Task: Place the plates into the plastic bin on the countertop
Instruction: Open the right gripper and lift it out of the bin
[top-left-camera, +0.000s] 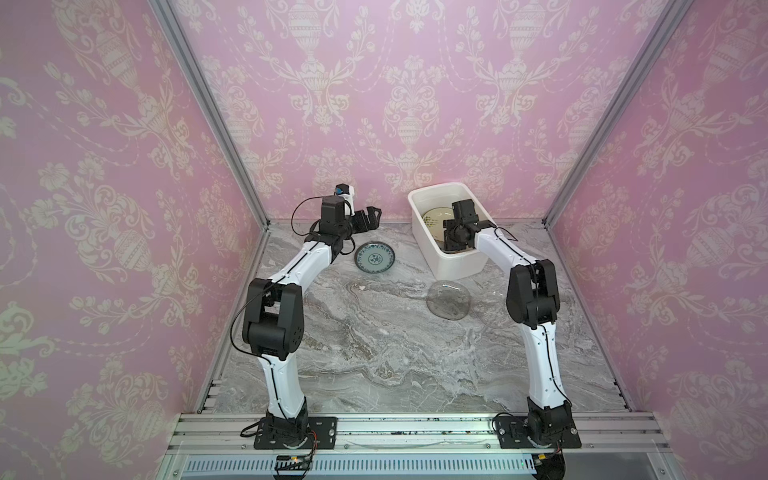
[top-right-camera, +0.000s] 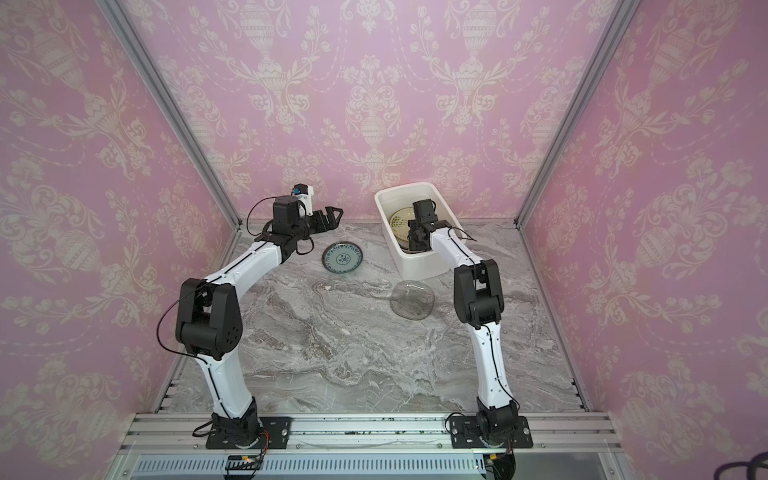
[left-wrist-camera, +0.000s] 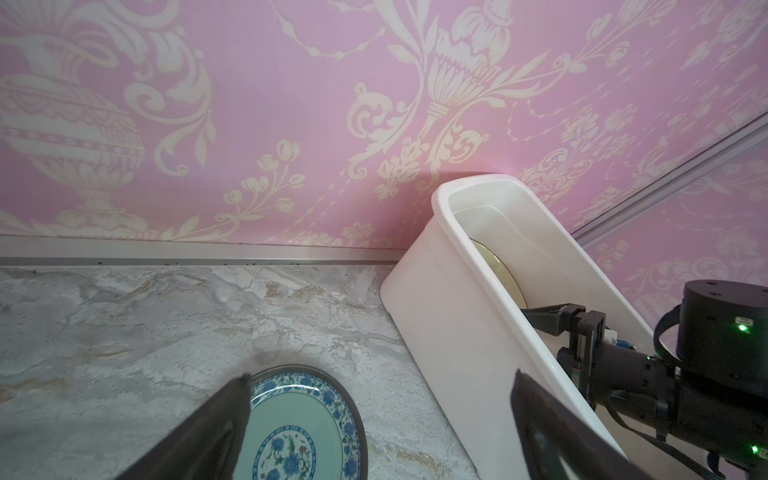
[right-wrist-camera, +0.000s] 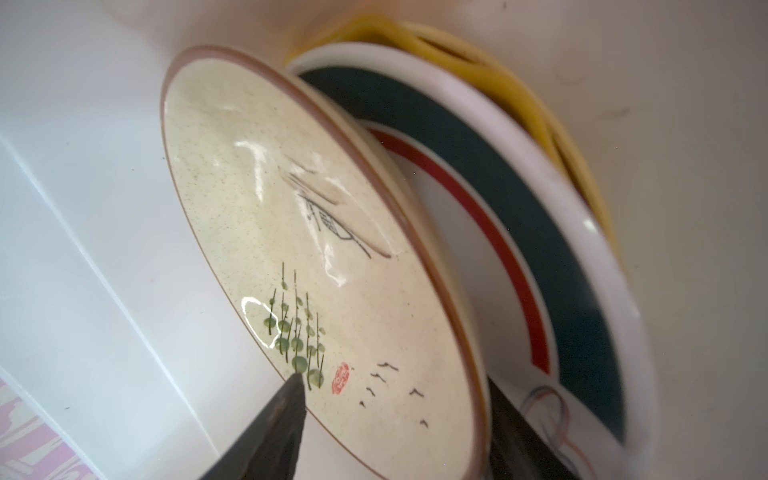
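Releasing step, I judge: right jaws stand apart astride the cream plate (right-wrist-camera: 291, 208) in the far plastic bin (top-left-camera: 457, 266). Next, the wide-open left jaws should take the blue-patterned plate (top-left-camera: 375, 258).

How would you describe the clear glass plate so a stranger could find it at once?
Start at the white plastic bin at the back of the countertop. Just in front of it lies the clear glass plate: see-through, unlike the blue-patterned plate farther left.
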